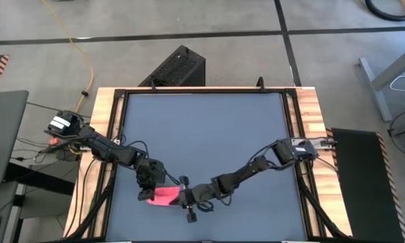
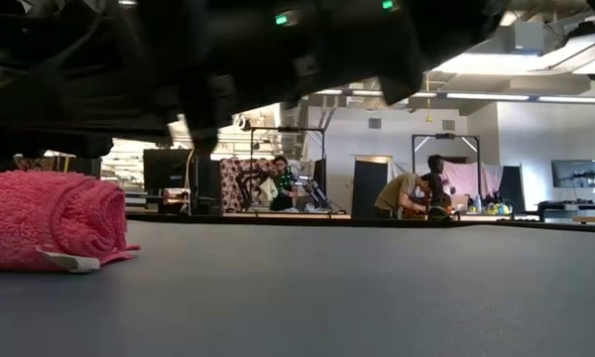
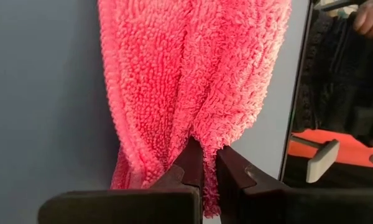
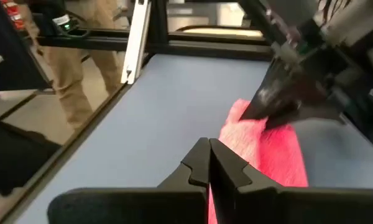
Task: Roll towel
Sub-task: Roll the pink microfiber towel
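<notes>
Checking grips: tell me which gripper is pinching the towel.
The left gripper: its fingers are shut on a fold of the pink towel. The right gripper is shut too, but empty, beside the towel.

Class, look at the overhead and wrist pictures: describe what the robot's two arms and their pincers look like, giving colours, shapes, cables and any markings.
Both arms are dark, jointed and slim, with black cables running along them. The left arm has a white-labelled block at its base end; the right arm has a pale grey block near its base end. The left pincer and the right pincer each have two matte black, wedge-shaped fingers on a broad dark bar.
</notes>
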